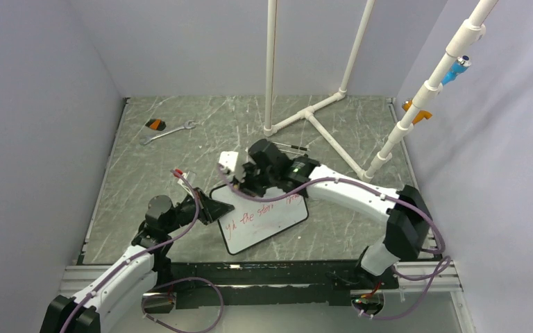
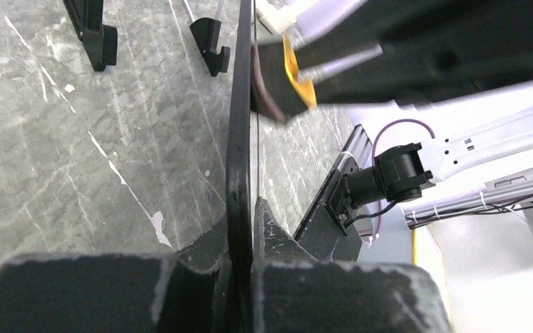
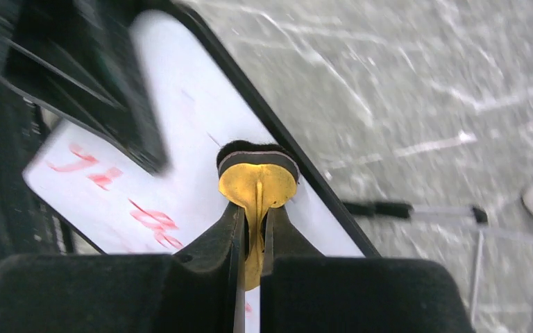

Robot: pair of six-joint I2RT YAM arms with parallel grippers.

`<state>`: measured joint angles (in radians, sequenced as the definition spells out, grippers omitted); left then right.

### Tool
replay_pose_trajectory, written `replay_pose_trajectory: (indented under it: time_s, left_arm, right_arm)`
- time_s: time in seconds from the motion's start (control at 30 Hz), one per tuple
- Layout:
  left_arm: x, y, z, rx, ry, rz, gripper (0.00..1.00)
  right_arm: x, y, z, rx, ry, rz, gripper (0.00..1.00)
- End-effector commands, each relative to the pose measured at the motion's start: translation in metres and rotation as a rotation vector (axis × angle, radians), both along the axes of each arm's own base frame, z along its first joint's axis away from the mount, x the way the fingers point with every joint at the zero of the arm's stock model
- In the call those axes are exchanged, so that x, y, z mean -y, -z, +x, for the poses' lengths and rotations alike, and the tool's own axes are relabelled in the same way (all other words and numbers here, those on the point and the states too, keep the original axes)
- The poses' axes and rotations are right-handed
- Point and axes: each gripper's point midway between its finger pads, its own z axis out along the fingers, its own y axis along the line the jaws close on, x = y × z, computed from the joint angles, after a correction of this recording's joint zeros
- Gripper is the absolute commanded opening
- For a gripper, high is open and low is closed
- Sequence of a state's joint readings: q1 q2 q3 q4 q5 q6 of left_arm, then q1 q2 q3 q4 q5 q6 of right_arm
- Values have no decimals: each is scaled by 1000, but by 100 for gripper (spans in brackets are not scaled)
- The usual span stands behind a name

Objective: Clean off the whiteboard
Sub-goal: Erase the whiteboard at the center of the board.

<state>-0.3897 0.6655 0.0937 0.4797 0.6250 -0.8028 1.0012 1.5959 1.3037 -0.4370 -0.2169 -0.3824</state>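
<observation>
The whiteboard (image 1: 267,220) is held up tilted above the marble table, black-framed, with red handwriting (image 1: 253,212) across it. My left gripper (image 1: 212,208) is shut on the board's left edge. In the left wrist view the black frame (image 2: 239,139) runs edge-on between the jaws of the left gripper (image 2: 243,222). My right gripper (image 1: 253,182) is shut on a yellow eraser (image 3: 258,182) whose dark felt pad presses on the whiteboard (image 3: 187,159) near its upper edge. Red strokes (image 3: 154,222) remain left of the eraser. The eraser (image 2: 288,76) also shows in the left wrist view.
A silver wrench (image 1: 170,132) and a small orange-and-black object (image 1: 155,124) lie at the back left. A white PVC pipe frame (image 1: 312,114) stands at the back centre and right. A red-tipped item (image 1: 179,174) lies near the left arm. The board's wire stand (image 3: 513,243) juts out beyond the board.
</observation>
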Motion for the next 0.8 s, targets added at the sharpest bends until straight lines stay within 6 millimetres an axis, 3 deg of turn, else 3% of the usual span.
replay_pose_trajectory:
  time_s: [0.0,0.1,0.2,0.5,0.57,0.67,0.77]
  left_arm:
    - [8,-56,-14,271,97,-63,0]
    - [6,-59,-12,281,73,-65,0]
    - [5,-63,-10,287,57,-76,0]
    - [5,-71,-10,288,55,-110,0]
    - [5,-71,-10,286,54,-109,0]
    - [5,-70,-10,284,51,-106,0]
    - [5,-71,-9,285,48,-105,0]
  right_arm:
    - [61,21,50,58,148,-67,0]
    - [84,30,54,67,166,-67,0]
    - [91,31,51,91,156,-60,0]
    - [38,27,-7,24,-119,-52,0]
    - [28,19,-12,26,-132,-39,0]
    - [26,8,2,54,-57,-20,0]
    - [44,-3,41,85,100,13,0]
